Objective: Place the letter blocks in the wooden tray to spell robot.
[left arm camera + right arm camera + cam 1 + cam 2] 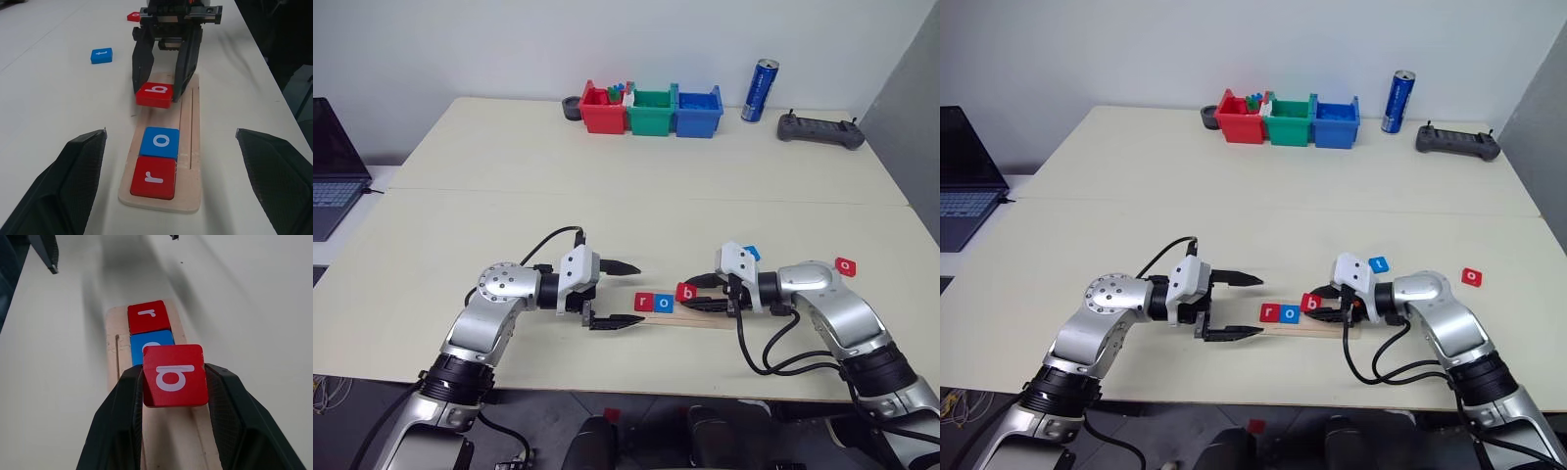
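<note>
From the head camera I see my right gripper (pixel 697 287) pinching the red b block (pixel 686 291) over the wooden tray (pixel 700 320), beside the blue o block (pixel 664 302) and red r block (pixel 643 302). My left gripper (pixel 625 293) is wide open, holding nothing. In the left wrist view, the blue t block (pixel 101 55) lies on the table (pixel 49 88).

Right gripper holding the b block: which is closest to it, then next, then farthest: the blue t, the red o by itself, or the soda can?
1. Blue t block, just behind the right gripper.
2. Red o block, farther right.
3. Blue soda can, at the table's far edge.
</note>
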You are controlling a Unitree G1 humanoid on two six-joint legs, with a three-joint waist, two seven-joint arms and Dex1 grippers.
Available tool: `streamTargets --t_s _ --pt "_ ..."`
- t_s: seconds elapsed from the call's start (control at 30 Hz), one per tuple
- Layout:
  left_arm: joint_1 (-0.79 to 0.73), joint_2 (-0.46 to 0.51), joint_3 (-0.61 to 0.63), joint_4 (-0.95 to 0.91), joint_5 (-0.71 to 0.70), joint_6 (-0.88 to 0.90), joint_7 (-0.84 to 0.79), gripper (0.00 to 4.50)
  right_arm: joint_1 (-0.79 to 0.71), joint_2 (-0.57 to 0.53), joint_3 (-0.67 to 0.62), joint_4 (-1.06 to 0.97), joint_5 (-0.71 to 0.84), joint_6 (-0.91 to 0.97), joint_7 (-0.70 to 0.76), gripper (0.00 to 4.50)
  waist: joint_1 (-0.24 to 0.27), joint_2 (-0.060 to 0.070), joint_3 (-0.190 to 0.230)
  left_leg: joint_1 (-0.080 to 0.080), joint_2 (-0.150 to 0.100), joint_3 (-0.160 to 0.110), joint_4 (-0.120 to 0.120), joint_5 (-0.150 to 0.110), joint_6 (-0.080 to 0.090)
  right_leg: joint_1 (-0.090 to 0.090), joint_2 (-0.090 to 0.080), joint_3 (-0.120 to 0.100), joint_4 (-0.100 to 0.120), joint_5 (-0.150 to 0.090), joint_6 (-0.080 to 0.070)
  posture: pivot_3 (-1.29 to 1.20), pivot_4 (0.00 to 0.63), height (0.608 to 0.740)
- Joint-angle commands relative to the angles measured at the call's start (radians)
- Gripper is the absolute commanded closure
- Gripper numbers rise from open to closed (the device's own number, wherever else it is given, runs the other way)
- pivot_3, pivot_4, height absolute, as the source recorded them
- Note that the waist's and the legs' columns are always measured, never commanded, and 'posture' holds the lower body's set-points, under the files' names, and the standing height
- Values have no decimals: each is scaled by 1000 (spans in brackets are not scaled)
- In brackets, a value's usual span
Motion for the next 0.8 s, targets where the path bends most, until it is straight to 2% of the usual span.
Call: streamTargets --t_s 0.03,0.27,0.8 --pt "4 -5 6 -10 -14 -20 -4 0 -11 -5 8 -16 -8 10 -2 3045 0 0 0 0 0 0 0 0 0 0 0 0 0 0 0 0 150 740" --pt "10 -2 2 -13 -19 -22 -26 0 2 -36 21 -37 -5 8 28 3045 0 0 0 0 0 0 0 0 0 0 0 0 0 0 0 0 150 740" --pt "9 -1 -1 7 -1 -59 -31 0 -14 -9 44 -7 -37 -16 29 3045 0 0 0 0 0 0 0 0 0 0 0 0 0 0 0 0 150 740"
